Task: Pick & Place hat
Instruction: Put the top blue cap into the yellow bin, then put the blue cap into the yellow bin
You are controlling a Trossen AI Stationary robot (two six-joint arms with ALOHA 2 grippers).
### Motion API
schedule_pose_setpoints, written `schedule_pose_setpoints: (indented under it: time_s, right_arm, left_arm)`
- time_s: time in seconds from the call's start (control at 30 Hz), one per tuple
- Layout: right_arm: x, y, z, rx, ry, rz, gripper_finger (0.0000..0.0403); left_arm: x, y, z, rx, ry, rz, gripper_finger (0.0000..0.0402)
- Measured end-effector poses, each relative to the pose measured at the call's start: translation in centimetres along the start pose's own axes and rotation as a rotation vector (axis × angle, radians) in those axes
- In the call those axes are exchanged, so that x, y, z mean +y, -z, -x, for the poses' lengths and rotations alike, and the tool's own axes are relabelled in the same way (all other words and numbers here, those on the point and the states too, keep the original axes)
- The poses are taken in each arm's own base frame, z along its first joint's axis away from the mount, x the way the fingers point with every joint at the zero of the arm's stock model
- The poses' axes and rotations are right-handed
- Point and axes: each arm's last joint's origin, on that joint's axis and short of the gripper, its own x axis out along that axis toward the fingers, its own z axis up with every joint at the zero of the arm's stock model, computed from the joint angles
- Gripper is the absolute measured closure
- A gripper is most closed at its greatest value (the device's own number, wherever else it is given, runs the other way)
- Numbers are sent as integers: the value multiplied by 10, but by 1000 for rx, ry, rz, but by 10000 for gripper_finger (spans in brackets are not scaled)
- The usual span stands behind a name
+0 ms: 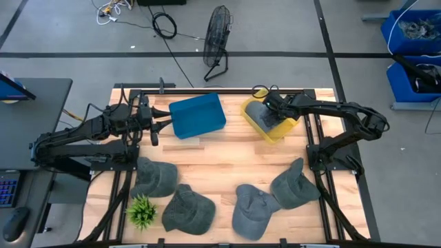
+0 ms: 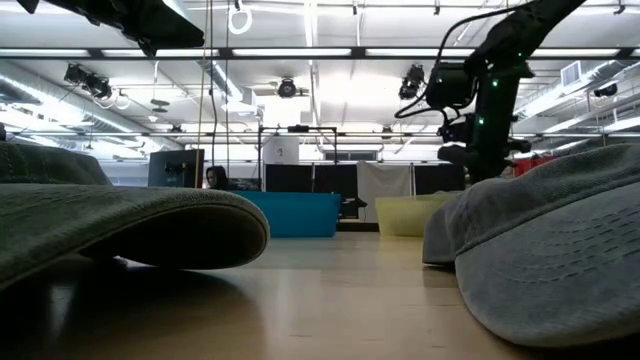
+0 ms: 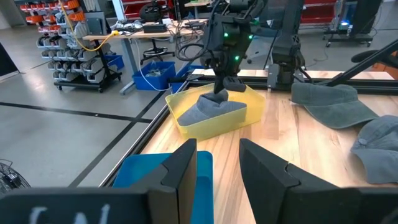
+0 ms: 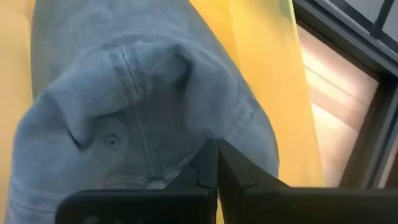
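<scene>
A grey hat [image 1: 258, 114] lies in the yellow bin [image 1: 277, 133] at the table's far right. My right gripper [image 1: 267, 109] is over that bin, shut on nothing just above the hat; the left wrist view shows the hat [image 3: 208, 112] rising to a peak under the gripper [image 3: 221, 94]. My left gripper [image 1: 157, 127] hovers open at the blue bin's [image 1: 198, 115] left edge and touches nothing. Several more grey hats [image 1: 153, 177] [image 1: 251, 210] rest on the table's near half. My right gripper [image 4: 216, 165] holds nothing between its two shut fingers, coming from above and pointing down into the bin. The cloth peaks up under the fingers [image 3: 216, 99], while the rest of the hat lies on the bin's floor.
A small green plant [image 1: 141, 210] stands at the near left corner. Two hats [image 1: 187, 209] [image 1: 295, 182] lie along the near edge, and they fill the foreground of the low view [image 2: 540, 250]. Bare wood [image 1: 220, 155] shows between the bins and the hats. A black frame rail [image 1: 227, 89] runs along the far edge.
</scene>
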Motion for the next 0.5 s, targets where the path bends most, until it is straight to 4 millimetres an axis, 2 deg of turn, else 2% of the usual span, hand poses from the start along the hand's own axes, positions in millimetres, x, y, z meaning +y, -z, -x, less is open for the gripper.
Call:
schedule_pose_setpoints:
  time_s: [0.1, 0.2, 0.37, 0.5]
  right_arm:
    - [3, -7, 8, -23, -14, 13, 401]
    - [12, -20, 26, -69, -61, 60, 401]
    - [36, -36, 70, -155, -198, 247, 401]
    - [63, -31, 105, -217, -346, 432, 401]
  left_arm:
    - [0, 0, 0, 0, 0, 1, 278]
    - [0, 0, 0, 0, 0, 1, 278]
    - [0, 0, 0, 0, 0, 1, 278]
    - [0, 0, 0, -1, 0, 2, 278]
